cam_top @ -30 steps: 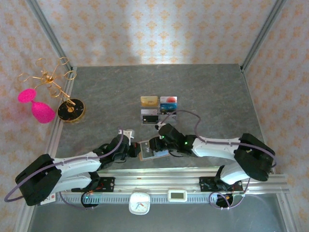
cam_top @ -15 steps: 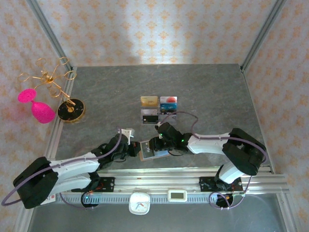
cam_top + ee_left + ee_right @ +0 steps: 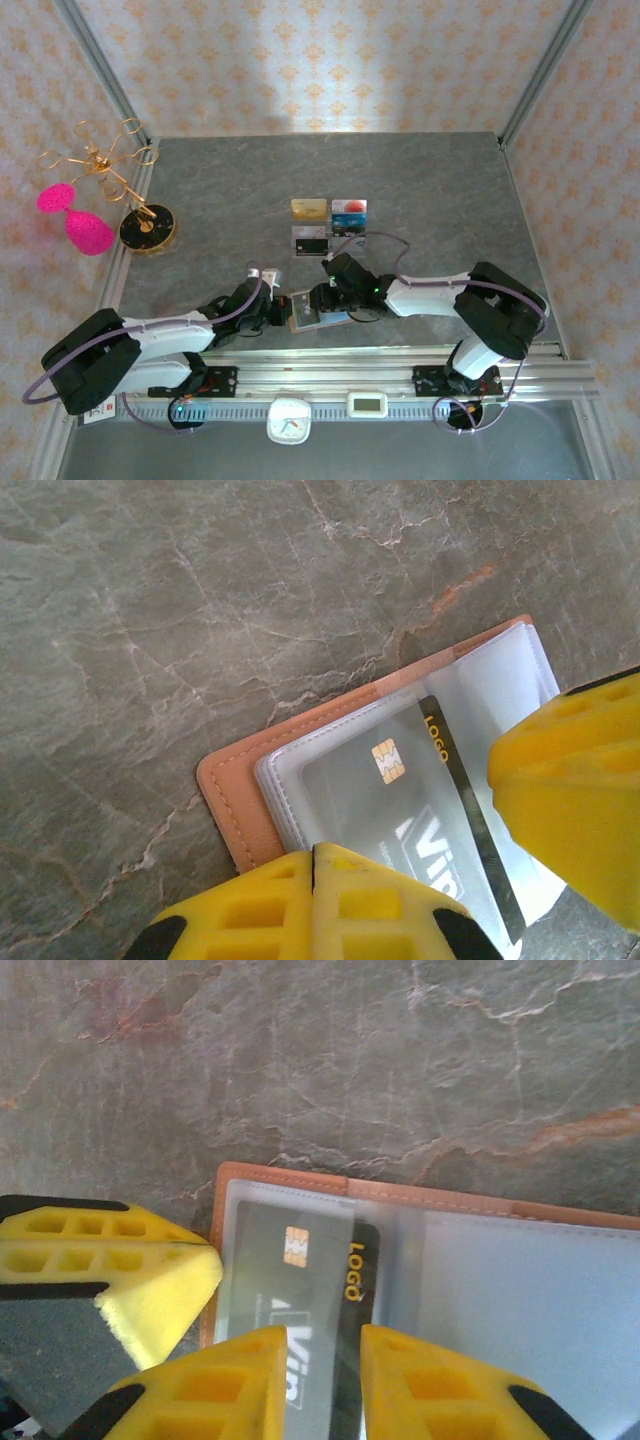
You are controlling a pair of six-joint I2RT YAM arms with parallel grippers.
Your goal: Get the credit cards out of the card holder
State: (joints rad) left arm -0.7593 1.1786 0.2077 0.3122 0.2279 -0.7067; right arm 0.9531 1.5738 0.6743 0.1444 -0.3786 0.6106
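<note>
While the left gripper (image 3: 313, 905) sits closed, down on the card holder (image 3: 232, 805) at the near edge of the table (image 3: 200, 200), the right gripper (image 3: 348, 1380) stands narrowly parted astride the dark credit card (image 3: 305, 1260) in its clear sleeve (image 3: 520, 1290), the card's long axis running straight back toward its fingers, so it's the right arm's pull, I'd say

Grey stone-look table (image 3: 430, 190) carries the open card holder (image 3: 312, 312), a card stand (image 3: 328, 225), perhaps acrylic, and a round black base (image 3: 148, 228).

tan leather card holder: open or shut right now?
Open. The pinkish-tan leather card holder lies spread flat on the grey stone table, its clear sleeves face up, with a black chip card visible through one.
</note>
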